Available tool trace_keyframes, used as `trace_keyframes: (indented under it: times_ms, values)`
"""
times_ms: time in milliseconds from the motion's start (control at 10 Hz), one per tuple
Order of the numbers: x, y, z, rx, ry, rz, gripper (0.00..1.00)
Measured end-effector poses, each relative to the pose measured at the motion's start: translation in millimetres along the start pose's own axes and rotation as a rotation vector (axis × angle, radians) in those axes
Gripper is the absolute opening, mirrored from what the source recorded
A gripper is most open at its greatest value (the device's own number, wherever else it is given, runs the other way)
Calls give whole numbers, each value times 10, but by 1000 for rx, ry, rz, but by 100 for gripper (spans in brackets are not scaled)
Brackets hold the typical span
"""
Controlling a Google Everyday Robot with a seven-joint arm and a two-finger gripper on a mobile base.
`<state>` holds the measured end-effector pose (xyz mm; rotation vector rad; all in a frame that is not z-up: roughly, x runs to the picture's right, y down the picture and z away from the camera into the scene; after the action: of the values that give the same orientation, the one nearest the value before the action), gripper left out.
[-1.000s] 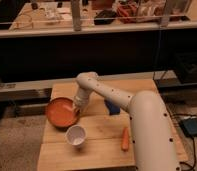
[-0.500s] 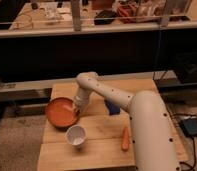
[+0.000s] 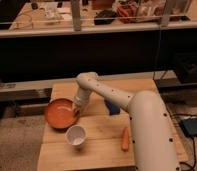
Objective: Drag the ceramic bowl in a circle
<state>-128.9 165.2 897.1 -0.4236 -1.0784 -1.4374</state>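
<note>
The ceramic bowl (image 3: 60, 114) is wide, shallow and orange-red, and it sits near the left edge of the wooden table (image 3: 99, 150). My white arm reaches from the lower right across the table and bends down to the bowl. The gripper (image 3: 78, 108) is at the bowl's right rim, right against it. Whether it holds the rim does not show.
A small white cup (image 3: 76, 135) stands upright just in front of the bowl, close to its near rim. A blue object (image 3: 112, 107) lies behind my arm, and an orange carrot (image 3: 125, 139) lies to the right of the cup. A dark counter runs behind the table.
</note>
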Motion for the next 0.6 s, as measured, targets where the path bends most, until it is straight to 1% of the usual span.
trace_keyframes:
  times_ms: [100,200,600]
  values:
    - [2,-17,4,0,0,-2,6]
    - [1,-19,4,0,-1,-3,0]
    - [-6,-20,-9,1,-2,-2,0]
